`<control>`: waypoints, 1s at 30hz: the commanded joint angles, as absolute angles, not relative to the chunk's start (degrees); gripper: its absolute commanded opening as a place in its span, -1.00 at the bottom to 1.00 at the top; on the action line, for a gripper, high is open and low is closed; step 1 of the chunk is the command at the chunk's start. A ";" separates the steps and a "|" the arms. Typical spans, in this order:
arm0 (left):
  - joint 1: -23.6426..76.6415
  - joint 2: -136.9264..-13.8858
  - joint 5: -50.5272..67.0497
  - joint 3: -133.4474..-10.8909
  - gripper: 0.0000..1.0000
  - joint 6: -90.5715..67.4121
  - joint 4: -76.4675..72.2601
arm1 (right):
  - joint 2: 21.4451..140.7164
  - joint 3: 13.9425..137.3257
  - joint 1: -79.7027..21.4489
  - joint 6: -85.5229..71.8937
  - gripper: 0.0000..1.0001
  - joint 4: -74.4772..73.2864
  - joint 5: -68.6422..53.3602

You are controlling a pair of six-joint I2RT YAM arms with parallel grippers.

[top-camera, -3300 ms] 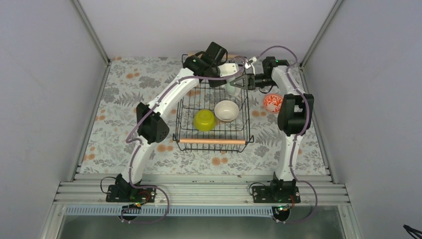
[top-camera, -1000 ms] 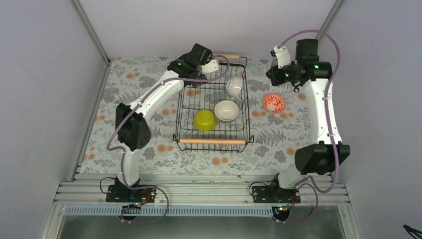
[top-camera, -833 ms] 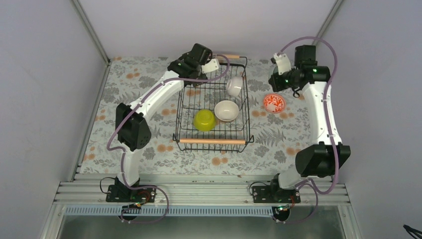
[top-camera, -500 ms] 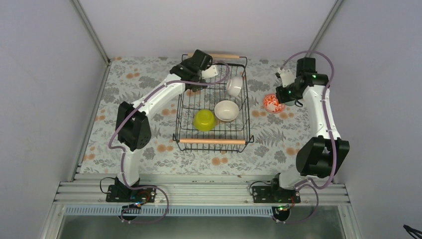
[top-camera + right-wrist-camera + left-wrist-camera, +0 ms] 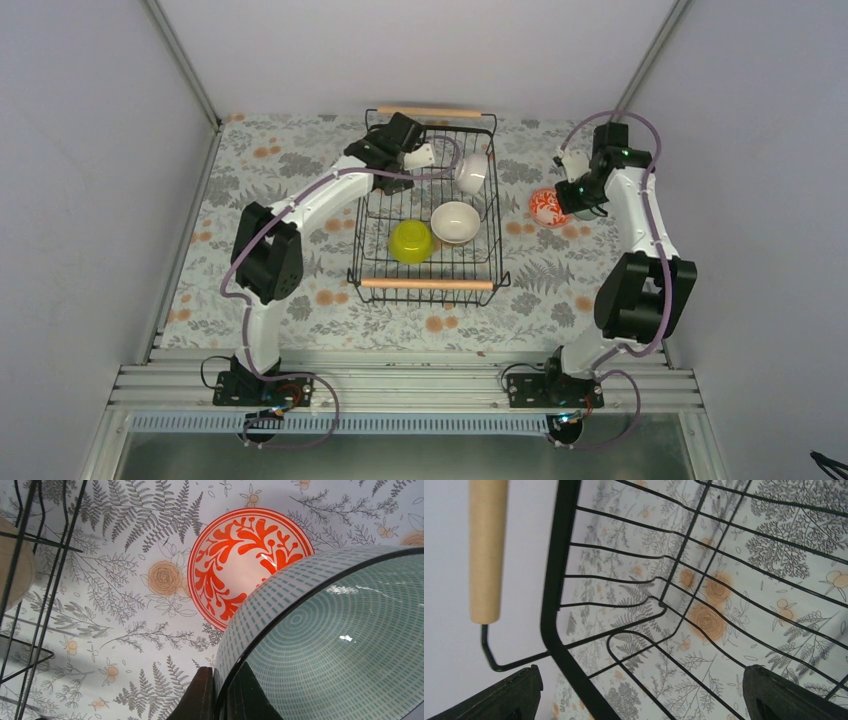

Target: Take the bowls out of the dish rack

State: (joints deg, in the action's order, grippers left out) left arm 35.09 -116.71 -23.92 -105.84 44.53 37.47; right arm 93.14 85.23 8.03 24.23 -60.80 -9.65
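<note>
The dish rack (image 5: 428, 284) stands mid-table and holds a yellow-green bowl (image 5: 411, 241), a white bowl (image 5: 456, 222) and a second white bowl (image 5: 472, 172) tilted against its far right side. My right gripper (image 5: 225, 692) is shut on the rim of a teal-patterned bowl (image 5: 340, 645), held just above a red-patterned bowl (image 5: 235, 565) on the table right of the rack (image 5: 30, 580). In the top view the right gripper (image 5: 572, 192) hides the teal bowl next to the red bowl (image 5: 546, 207). My left gripper (image 5: 642, 680) is open and empty over the rack's far left corner (image 5: 559, 595).
The rack's wooden handles (image 5: 428, 112) run along its far and near ends; one (image 5: 486, 550) shows close in the left wrist view. A floral cloth (image 5: 250, 200) covers the table. Grey walls enclose left, right and back.
My right arm has swung out of the rack to the right with the teal bowl and lowered it over the red bowl. My left gripper has moved left towards the rack's far left corner.
</note>
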 commanded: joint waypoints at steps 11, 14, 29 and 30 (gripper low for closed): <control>35.41 -113.17 -23.46 -101.33 1.00 44.38 33.77 | 100.00 88.98 5.16 26.52 -0.92 -59.13 -3.67; 35.51 -113.14 -23.55 -101.44 1.00 44.43 33.84 | 101.27 90.41 3.47 26.35 -0.92 -59.78 -2.88; 35.51 -112.06 -23.38 -98.46 1.00 44.57 32.50 | 105.92 91.12 -1.66 25.21 -0.92 -58.65 4.47; 35.51 -112.05 -23.38 -98.34 1.00 44.56 32.40 | 106.03 90.94 -1.81 25.22 -0.92 -58.58 4.92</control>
State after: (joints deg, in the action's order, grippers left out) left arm 35.27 -114.15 -23.53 -99.39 44.53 34.15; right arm 106.26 89.97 -1.13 25.28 -60.31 0.95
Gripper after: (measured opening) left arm 0.998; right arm 0.042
